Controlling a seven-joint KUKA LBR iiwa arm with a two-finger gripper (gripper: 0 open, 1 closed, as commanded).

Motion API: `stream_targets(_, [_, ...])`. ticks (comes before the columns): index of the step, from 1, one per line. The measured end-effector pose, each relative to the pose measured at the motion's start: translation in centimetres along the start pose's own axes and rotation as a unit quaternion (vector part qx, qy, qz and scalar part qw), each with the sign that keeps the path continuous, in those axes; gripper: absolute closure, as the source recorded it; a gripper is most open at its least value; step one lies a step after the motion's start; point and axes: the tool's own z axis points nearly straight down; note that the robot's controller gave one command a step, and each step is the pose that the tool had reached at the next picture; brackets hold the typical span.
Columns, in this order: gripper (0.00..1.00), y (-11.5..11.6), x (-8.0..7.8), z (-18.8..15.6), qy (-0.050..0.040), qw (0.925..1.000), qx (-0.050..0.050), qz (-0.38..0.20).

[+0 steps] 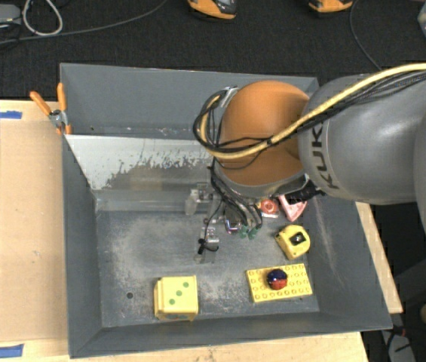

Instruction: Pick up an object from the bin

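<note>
Grey and bulky, the arm [371,138] with its orange cover [262,130] loomed over the bin [122,225] from the right. Below it the gripper [208,243] hung over bare floor near the bin's middle; whether it was open or closed could not be told. That floor was scuffed grey metal with pale specks, and the back wall was streaked with scrapes. A yellow cube [176,296] with green dots lay toward the front, a small yellow case [293,240] just right of the gripper in the view. Beyond the bin, dark carpet [145,29] carried cables [43,10] and two shoes [211,0].
</note>
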Motion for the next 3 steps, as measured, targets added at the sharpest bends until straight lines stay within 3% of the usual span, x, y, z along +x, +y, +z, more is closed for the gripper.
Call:
stream_targets(1, [0.0, -0.1, -0.2, -0.5, -0.0038, 1.0, 0.0, 0.002])
stream_targets(2, [0.0, 1.9, 2.9, 5.0, -0.0039, 0.9984, 0.0, -0.056])
stream_targets(3, [0.0, 3.4, 6.2, 5.7, -0.0063, 0.9811, 0.0, -0.193])
